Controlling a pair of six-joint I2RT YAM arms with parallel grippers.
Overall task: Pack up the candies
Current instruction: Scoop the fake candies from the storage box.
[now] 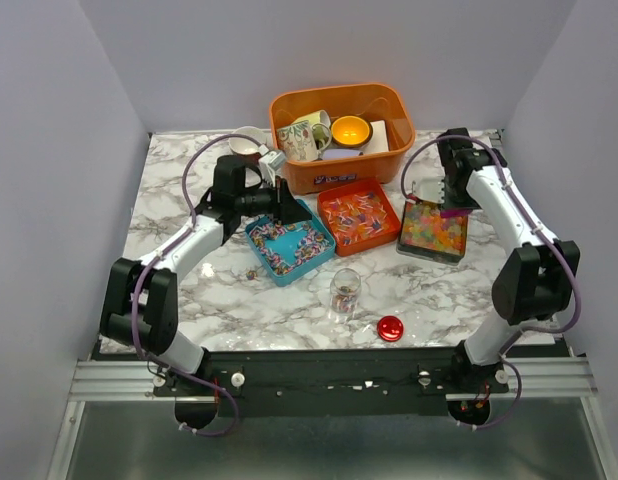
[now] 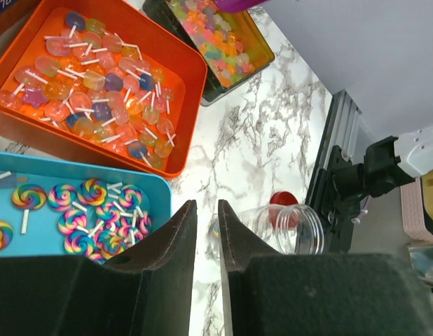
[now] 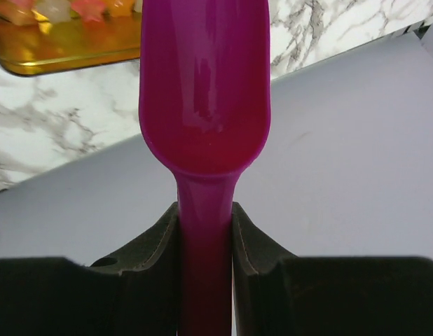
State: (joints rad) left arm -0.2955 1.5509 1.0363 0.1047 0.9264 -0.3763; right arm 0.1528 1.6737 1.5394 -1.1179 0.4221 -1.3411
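Observation:
The candies lie in three trays. Swirl lollipops fill the blue tray. Translucent lollipops fill the orange tray. Glossy jelly candies fill the dark tray. A clear jar stands open in front of them with a few candies inside. My left gripper hovers over the blue tray's right end, empty, with a narrow gap between its fingers. My right gripper is shut on the purple scoop's handle, above the far edge of the dark tray.
A small red lid lies near the front edge. An orange bin with a mug and a bowl stands at the back. A cup sits to its left. One stray candy lies on the marble.

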